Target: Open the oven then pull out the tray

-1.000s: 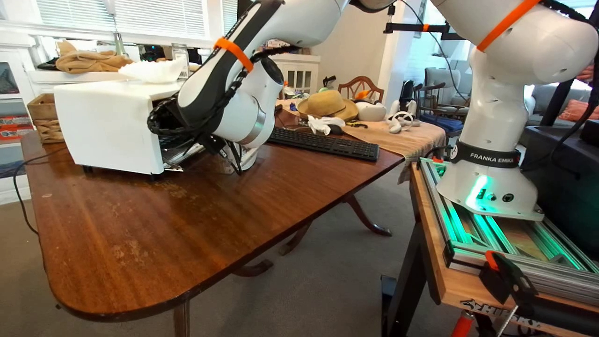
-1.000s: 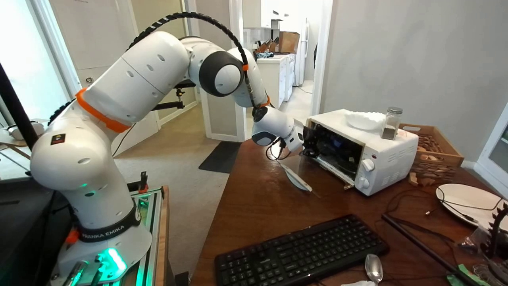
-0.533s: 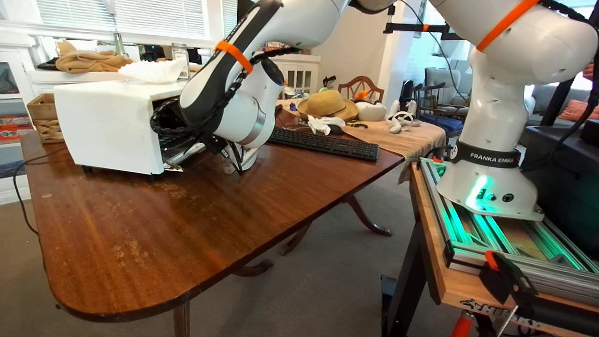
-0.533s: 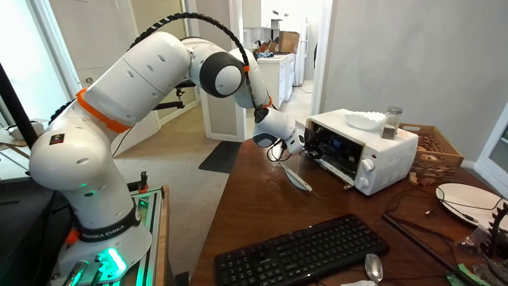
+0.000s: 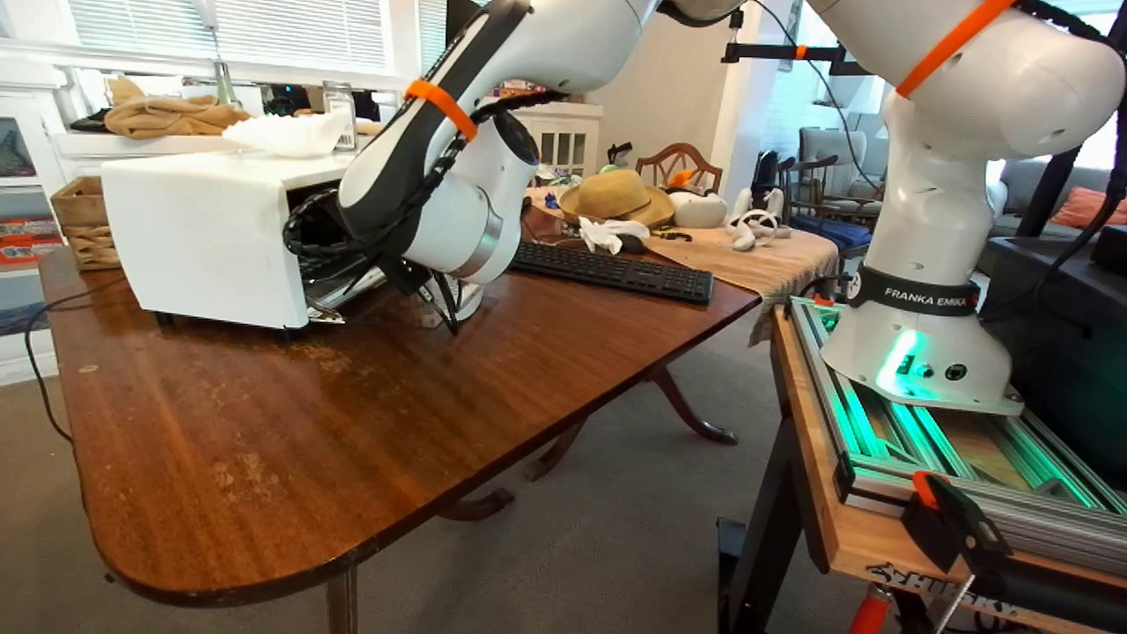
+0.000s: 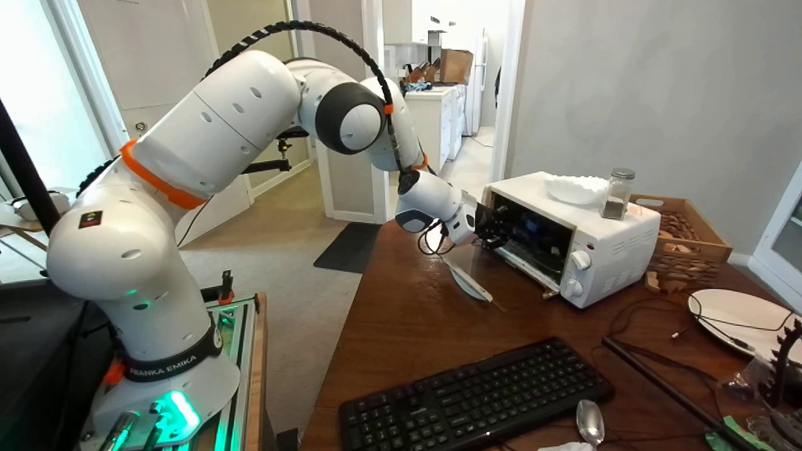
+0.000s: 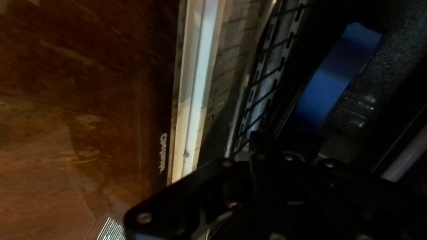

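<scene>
Oven (image 6: 584, 242) open at the front, around the jaws' tips, jaws closed together

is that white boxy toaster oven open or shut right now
Open: in an exterior view the white boxy oven stands uncovered at the front, and the wrist view shows a black wire rack inside.

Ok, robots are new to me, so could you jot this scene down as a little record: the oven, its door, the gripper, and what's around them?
Oven: white, standing on a wooden table
Oven door: lowered
Gripper: shut, at the oven's open front; too dark to tell whether it holds anything
Inside: something blue; a tray can't be made out for certain
On top: white scalloped dish, lidded glass jar
Also on the table: basket, keyboard, white plate, spoon
</scene>
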